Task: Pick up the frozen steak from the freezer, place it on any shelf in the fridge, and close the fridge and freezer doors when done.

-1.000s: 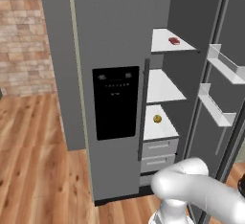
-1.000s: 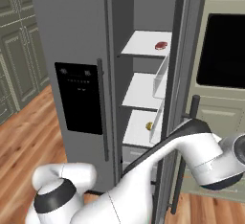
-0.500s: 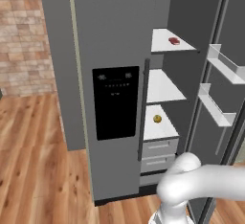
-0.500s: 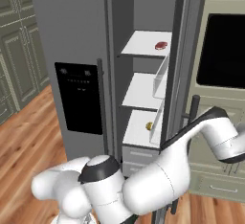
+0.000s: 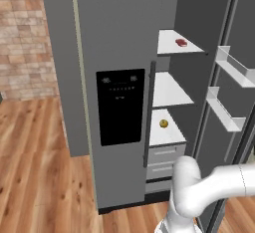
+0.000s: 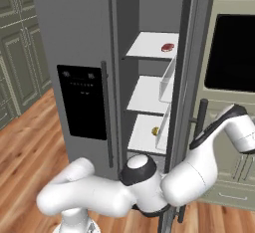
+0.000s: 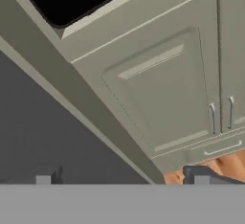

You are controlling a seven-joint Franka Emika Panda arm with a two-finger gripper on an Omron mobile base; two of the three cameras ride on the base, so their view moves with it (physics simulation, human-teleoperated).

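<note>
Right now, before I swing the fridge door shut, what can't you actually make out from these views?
- Jaws: hand view's bottom edge cuts them; tips barely show, so gap unclear.
- Hand itself: right base view, out of frame past the right edge.
- Steak: tiny red patch on the top shelf; detail unreadable.
- Yellow item: too small to identify.

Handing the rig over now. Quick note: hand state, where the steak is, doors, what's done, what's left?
Hand: fingertips apart, nothing between them, so open; it faces the grey-green cabinet doors beside the fridge.
Small red frozen steak: lying on the top white shelf of the fridge compartment. Placement looks done.
A small yellow round item sits on the lower shelf, not part of the job.
Grey freezer door with the black dispenser panel: looks closed.
Left: swing the fridge door shut and confirm both doors are closed.
</note>
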